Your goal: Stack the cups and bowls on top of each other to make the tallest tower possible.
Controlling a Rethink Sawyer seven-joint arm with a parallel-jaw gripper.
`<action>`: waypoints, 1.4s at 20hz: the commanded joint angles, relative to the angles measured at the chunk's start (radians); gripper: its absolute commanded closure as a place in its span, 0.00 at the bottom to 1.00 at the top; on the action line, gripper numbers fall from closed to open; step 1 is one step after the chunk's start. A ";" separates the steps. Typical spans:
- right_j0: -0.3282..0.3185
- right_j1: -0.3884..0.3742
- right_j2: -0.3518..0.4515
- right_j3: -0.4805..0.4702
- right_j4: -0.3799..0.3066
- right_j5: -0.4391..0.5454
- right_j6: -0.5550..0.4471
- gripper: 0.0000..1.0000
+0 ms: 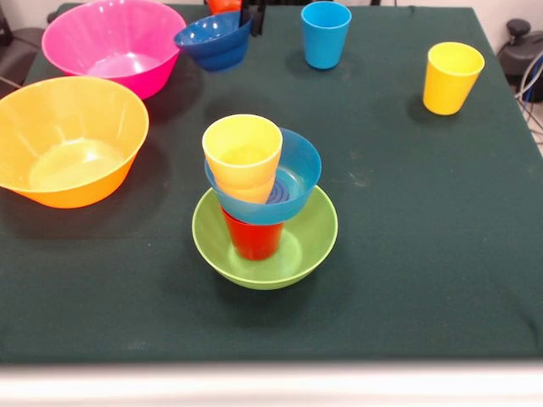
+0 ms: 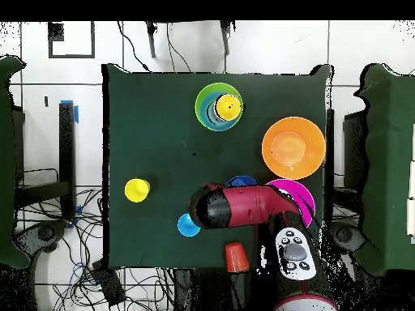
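You are looking at a dark green tabletop (image 1: 407, 254) with the red and black arm (image 2: 243, 206) reaching over its far edge in the front view. The pink bowl (image 1: 153, 80) is sitting upright at the far-left corner there. The yellow-orange bowl (image 1: 76, 195) is resting just in front of it, along the left edge.

The tower (image 1: 263, 203) is standing near the middle of the tabletop, a little toward the near edge. Its base is the green bowl (image 1: 310, 246). The red cup (image 1: 253, 239) is standing inside that. The light blue bowl (image 1: 301, 170) is sitting tilted on the red cup. The top yellow cup (image 1: 242, 153) is standing in the light blue bowl, mouth up, toward its left side.

The dark blue bowl (image 1: 212, 41) is hanging tilted at the far edge, beside the pink bowl. The hand (image 1: 249, 19) is clamped on its right rim.

The light blue cup (image 1: 325, 38) is standing upright at the far edge, right of the hand. The second yellow cup (image 1: 450, 80) is standing toward the far-right corner. The orange cup (image 1: 222, 4) is barely showing at the far edge.
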 commanded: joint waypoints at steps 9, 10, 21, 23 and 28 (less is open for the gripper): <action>0.001 -0.032 0.176 -0.110 0.082 0.210 -0.071 1.00; 0.002 -0.038 0.178 -0.113 0.084 0.222 -0.074 1.00; 0.020 -0.092 0.151 -0.293 0.029 0.420 -0.136 1.00; 0.025 -0.086 0.149 -0.335 0.014 0.453 -0.143 1.00; 0.034 -0.070 0.154 -0.415 -0.004 0.520 -0.154 1.00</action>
